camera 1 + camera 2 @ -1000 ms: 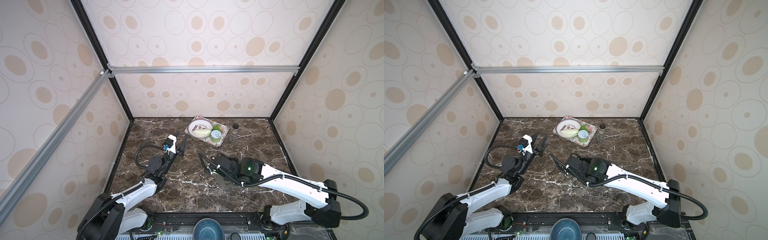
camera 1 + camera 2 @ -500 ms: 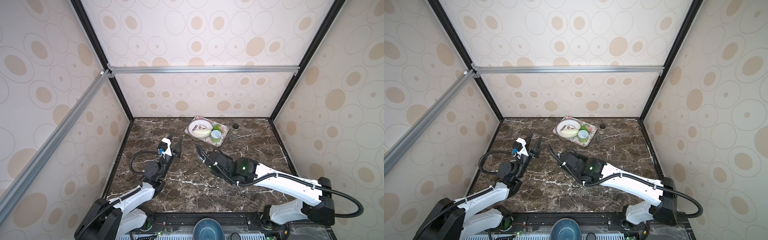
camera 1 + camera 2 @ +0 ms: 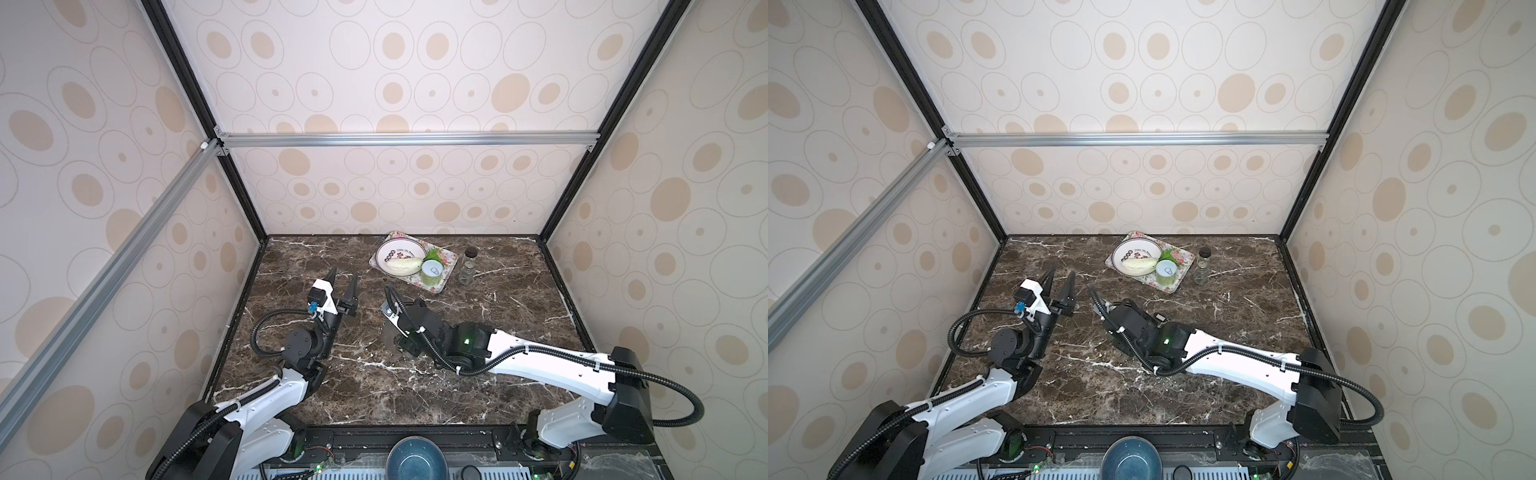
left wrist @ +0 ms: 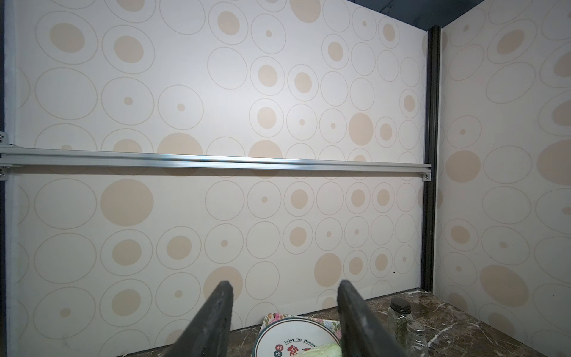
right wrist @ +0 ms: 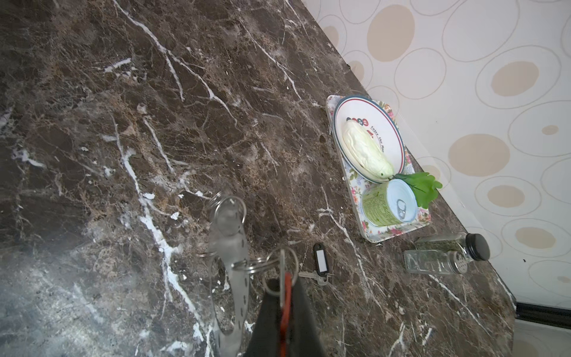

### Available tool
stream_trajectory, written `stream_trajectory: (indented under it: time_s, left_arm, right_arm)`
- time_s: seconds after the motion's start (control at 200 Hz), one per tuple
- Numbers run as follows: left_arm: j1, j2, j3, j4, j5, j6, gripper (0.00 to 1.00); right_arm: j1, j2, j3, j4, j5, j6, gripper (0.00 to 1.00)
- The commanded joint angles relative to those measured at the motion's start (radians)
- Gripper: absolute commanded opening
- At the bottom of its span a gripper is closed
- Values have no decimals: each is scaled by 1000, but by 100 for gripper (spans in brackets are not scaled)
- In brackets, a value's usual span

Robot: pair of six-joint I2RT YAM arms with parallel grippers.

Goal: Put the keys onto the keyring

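1. The right gripper point(image 5: 284, 286) is clamped shut on the tag of the red key point(image 5: 285, 304), around the middle of the table point(image 5: 154, 123).
2. The keyring point(image 5: 234, 244) sits just beside that grip. It looks blurred and seems lifted off the table. Small wire rings point(image 5: 247, 266) run between its rim and the red key, so this key appears to be threaded on, though the blur leaves that unsure.
3. The black key point(image 5: 320, 261) lies flat on the table. It is near the keyring but apart from it, between the keyring and 2 jars point(image 5: 438, 262) at the far right. It is not on the keyring.
4. The left gripper point(image 3: 344, 275) is open and empty. It is raised on the left, points at the far wall, and is well apart from both keys.
5. Judged from this, roughly 1 of the 2 keys is done. The black key is yet to be picked up and threaded on.
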Motion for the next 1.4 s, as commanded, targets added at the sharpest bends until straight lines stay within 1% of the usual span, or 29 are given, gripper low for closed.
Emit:
stream_trajectory:
  time_s: [0.0,0.185,0.37,0.6,0.775,0.945,1.191,1.396]
  left_arm:
    - [10,-21,-2,40,-12,-23,54]
    - [11,-20,-6,46,-18,-24,55]
    - [13,-15,-7,50,-11,-27,55]
    - [15,-3,-3,53,-6,-32,55]
    - [14,-3,-2,53,-2,-37,56]
    - [16,3,-3,60,-6,-38,56]
    - [17,9,-1,62,4,-44,56]
    - [17,18,2,62,13,-50,56]
  right_arm:
    - [8,11,3,84,-11,23,0]
    - [9,21,-18,136,-22,32,0]
    - [7,6,-74,193,49,68,0]
    - [4,-42,-173,224,106,152,0]
    - [5,-80,-250,201,147,228,0]
    - [2,-101,-327,172,165,327,0]
    - [2,-98,-413,139,149,448,0]
    - [5,-73,-490,237,57,533,0]
